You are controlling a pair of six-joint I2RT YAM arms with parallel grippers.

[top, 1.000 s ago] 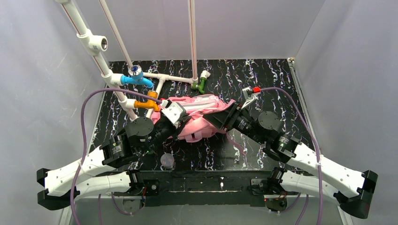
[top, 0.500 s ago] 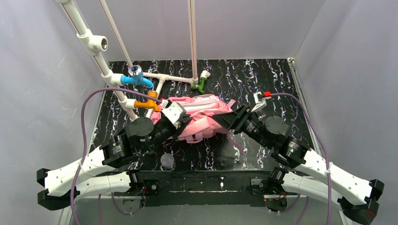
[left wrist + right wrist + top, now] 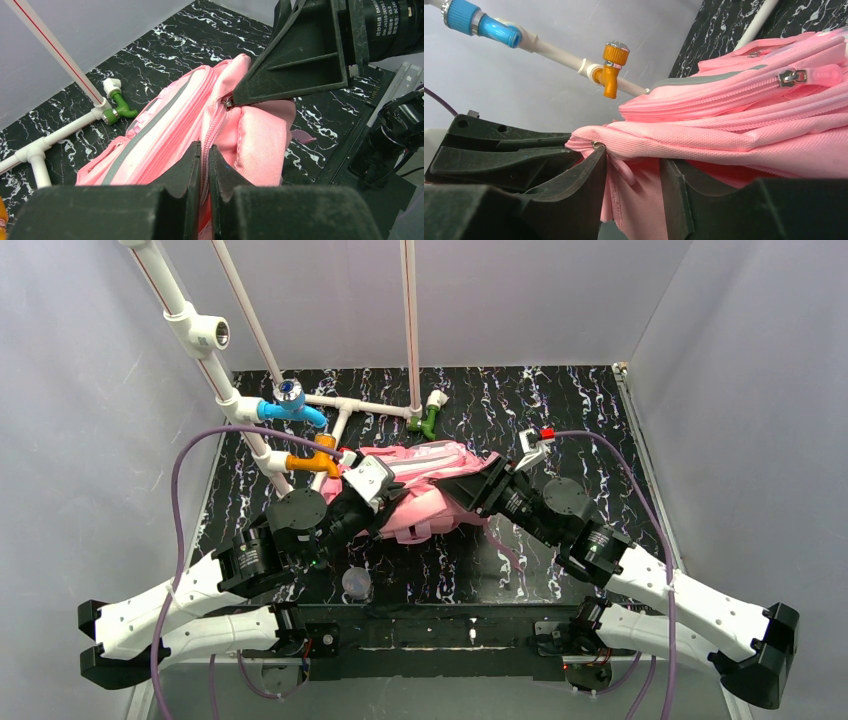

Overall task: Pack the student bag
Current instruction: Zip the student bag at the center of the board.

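Student bag [image 3: 425, 505] partly hid by arms. L gripper [image 3: 205, 152] clamps its fabric; R gripper [image 3: 633, 162] jaws straddle fabric, grip unclear.

A white pipe frame [image 3: 352, 408] carrying blue [image 3: 290, 405], orange [image 3: 318, 458] and green [image 3: 428, 422] fittings stands on a black, white-veined worktop [image 3: 580, 405], with a small translucent round object [image 3: 356, 583] near its front edge.

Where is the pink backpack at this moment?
In the top view, the pink backpack lies mid-table between the left gripper and the right gripper, both at its fabric, beside the orange valve of the white pipe frame.
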